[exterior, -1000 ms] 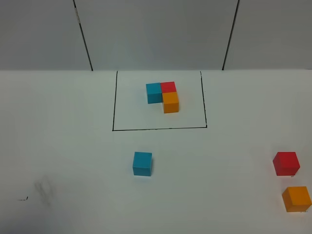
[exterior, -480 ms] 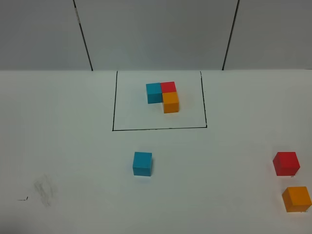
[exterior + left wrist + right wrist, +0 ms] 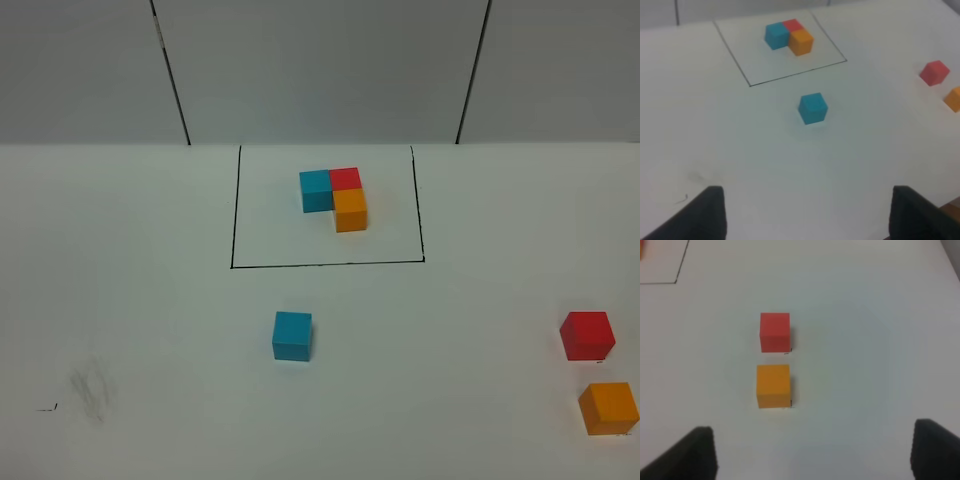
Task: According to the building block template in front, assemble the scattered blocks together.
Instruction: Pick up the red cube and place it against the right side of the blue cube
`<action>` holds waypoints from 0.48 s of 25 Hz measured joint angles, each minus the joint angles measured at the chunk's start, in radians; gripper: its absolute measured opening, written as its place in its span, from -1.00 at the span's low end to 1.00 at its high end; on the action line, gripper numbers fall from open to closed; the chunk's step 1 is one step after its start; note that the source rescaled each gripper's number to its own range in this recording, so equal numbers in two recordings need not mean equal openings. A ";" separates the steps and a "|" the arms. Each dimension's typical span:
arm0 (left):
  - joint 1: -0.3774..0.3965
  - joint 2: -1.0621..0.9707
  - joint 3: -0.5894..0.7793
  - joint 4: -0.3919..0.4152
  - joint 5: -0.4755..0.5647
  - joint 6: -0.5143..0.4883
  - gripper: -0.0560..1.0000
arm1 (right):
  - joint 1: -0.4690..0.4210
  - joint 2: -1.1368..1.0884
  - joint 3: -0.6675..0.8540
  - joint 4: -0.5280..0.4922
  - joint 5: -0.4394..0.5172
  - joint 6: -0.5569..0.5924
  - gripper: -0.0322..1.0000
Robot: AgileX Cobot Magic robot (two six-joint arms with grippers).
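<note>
The template (image 3: 335, 197) is a blue, red and orange L inside a drawn black rectangle at the table's back middle; it also shows in the left wrist view (image 3: 790, 36). A loose blue cube (image 3: 292, 335) sits in front of the frame, also seen by the left wrist (image 3: 813, 107). A loose red cube (image 3: 587, 335) and a loose orange cube (image 3: 609, 408) sit at the right edge, close together (image 3: 774, 332) (image 3: 773, 385). My left gripper (image 3: 807, 215) is open, well short of the blue cube. My right gripper (image 3: 812, 455) is open, short of the orange cube.
The white table (image 3: 150, 300) ends at a grey back wall with two dark vertical seams (image 3: 170, 70). A faint grey smudge (image 3: 92, 388) and a small black mark (image 3: 47, 407) lie at the front left. The red and orange cubes lie near the table's right side.
</note>
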 joint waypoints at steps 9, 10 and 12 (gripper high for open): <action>0.000 -0.093 0.207 -0.109 -0.060 0.169 0.28 | 0.000 0.000 0.000 0.000 0.000 0.000 0.26; 0.000 -0.097 0.228 -0.133 -0.070 0.192 0.28 | 0.000 0.000 0.000 0.000 0.000 0.000 0.26; 0.000 -0.100 0.262 -0.176 -0.101 0.231 0.28 | 0.000 0.000 0.000 0.000 0.000 0.000 0.26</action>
